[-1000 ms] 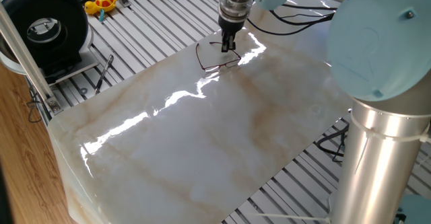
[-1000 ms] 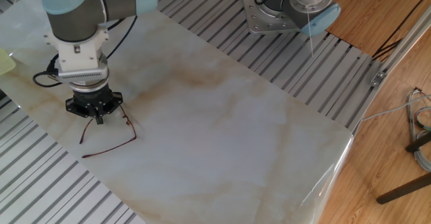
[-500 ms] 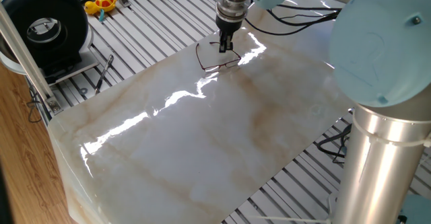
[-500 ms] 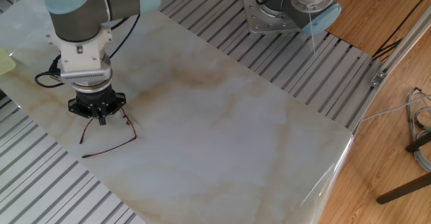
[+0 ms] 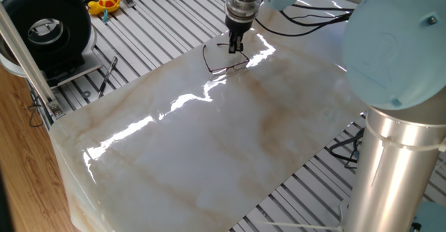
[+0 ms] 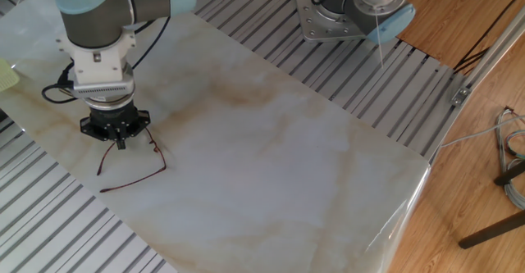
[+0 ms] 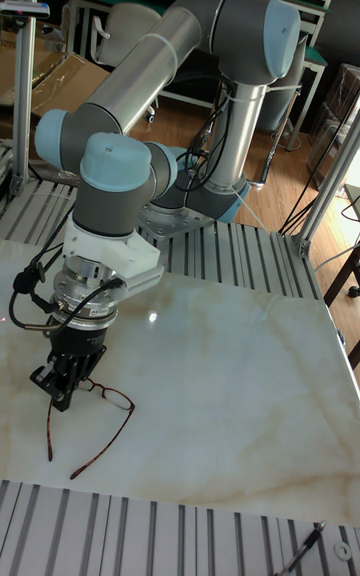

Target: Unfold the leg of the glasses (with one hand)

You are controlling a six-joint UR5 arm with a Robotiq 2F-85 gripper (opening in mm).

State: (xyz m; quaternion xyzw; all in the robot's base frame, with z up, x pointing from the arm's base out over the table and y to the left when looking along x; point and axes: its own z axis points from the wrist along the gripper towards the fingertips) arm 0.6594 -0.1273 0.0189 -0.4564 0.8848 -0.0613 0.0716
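In one fixed view, my gripper [image 5: 236, 49] sits in the upper middle of the frame, pointing straight down at the marble slab [image 5: 209, 141]. Its tip is at the glasses [image 5: 224, 58], which lie on the slab's far edge, just left of a bright glare streak. The thin dark frame traces an angular outline below and to the left of my fingertips. I cannot tell from here whether my fingers are apart or together. At the left edge a dark pen-like tool [image 5: 106, 75] lies on the slatted table [image 5: 150, 23], and a yellow toy [image 5: 104, 3] sits at the upper left.

In the other fixed view, my gripper [image 6: 120, 143] is at the left of the frame, low over the slab [image 6: 271, 142]. The glasses [image 6: 135, 166] spread out beneath it: one thin arm runs down to the left of my tip, the reddish front bends away at the lower right. My fingertips look drawn close together at the frame, but the pinch itself is too small to make out.

In the tall fixed view, my gripper [image 7: 58, 394] is at the lower left. The glasses [image 7: 100, 426] lie just right of and below it, lenses by my tip, one arm slanting toward the bottom left. The finger state is unclear.
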